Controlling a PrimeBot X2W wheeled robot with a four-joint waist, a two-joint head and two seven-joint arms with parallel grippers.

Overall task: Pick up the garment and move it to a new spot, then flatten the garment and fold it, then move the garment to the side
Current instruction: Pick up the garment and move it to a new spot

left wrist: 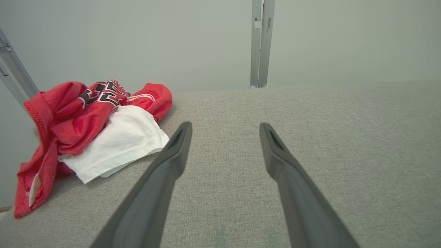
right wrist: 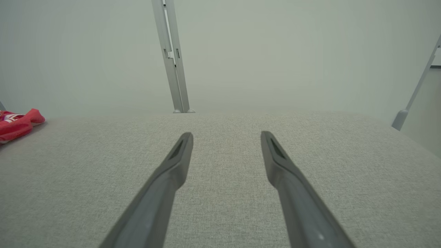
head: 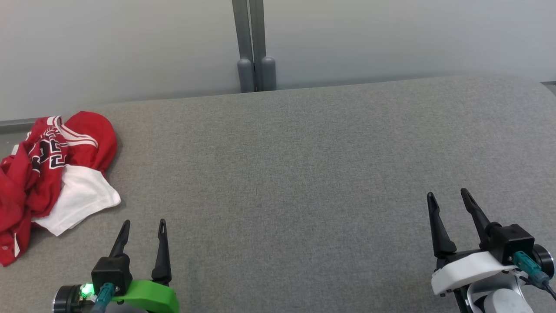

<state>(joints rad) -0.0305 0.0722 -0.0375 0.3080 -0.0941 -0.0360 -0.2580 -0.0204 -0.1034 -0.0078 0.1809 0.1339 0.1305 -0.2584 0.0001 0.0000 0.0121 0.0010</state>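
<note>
The garment [head: 47, 169] is a crumpled red jersey with white trim, dark lettering and a white part showing; it lies in a heap at the far left of the grey fabric surface [head: 304, 174]. In the left wrist view the garment [left wrist: 89, 134] sits ahead and to the left of my fingers. My left gripper [head: 144, 226] stands open near the front edge, just right of the heap and apart from it. My right gripper [head: 447, 195] is open at the front right, far from the cloth. A red edge of the garment [right wrist: 17, 122] shows at the far left of the right wrist view.
A pale wall [head: 391, 39] runs behind the surface, with a grey vertical post [head: 255, 43] at its middle. Another slanted grey post [right wrist: 413, 89] stands off the right end. The surface's far edge curves down at the right.
</note>
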